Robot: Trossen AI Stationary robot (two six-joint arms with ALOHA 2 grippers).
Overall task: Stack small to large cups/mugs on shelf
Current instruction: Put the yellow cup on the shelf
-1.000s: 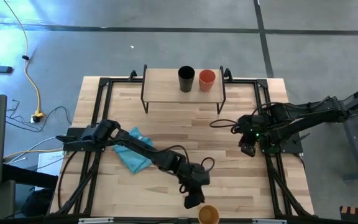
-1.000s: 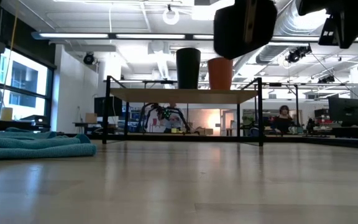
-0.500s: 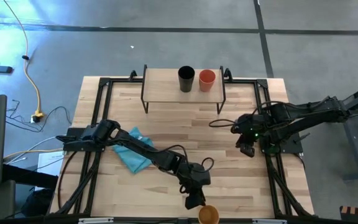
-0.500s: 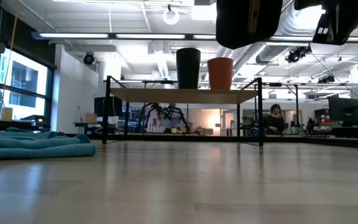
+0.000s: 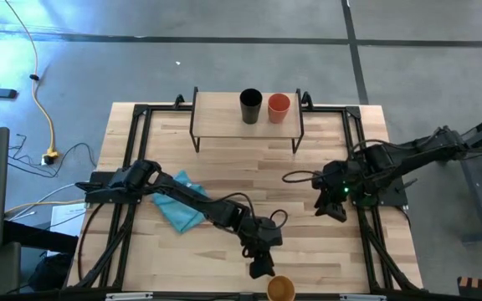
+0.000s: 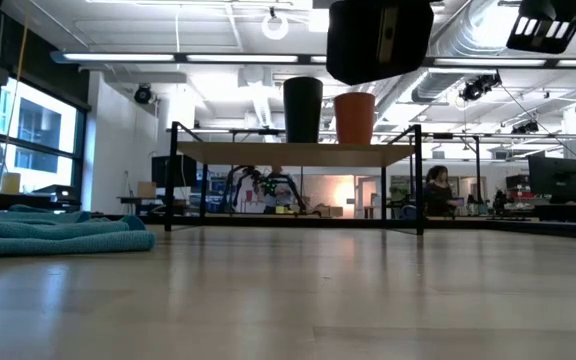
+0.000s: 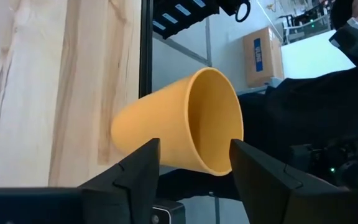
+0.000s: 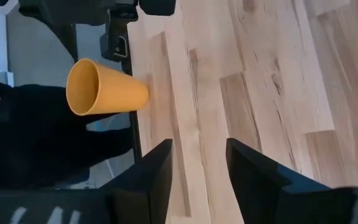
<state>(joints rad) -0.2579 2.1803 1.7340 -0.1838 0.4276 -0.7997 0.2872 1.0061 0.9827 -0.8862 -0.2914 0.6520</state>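
Left gripper (image 5: 262, 269) open, fingers (image 7: 138, 171) spread just short of the yellow cup (image 5: 280, 288) at the table's near edge, arm stretched low across the table. Right gripper (image 5: 333, 209) open, hovering at right side. Black cup (image 5: 250, 106) and red cup (image 5: 279, 108) on shelf (image 5: 216, 117).

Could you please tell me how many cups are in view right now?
3: the black cup and the red cup stand side by side on the shelf; the yellow-orange cup sits at the table's near edge. None appears hidden.
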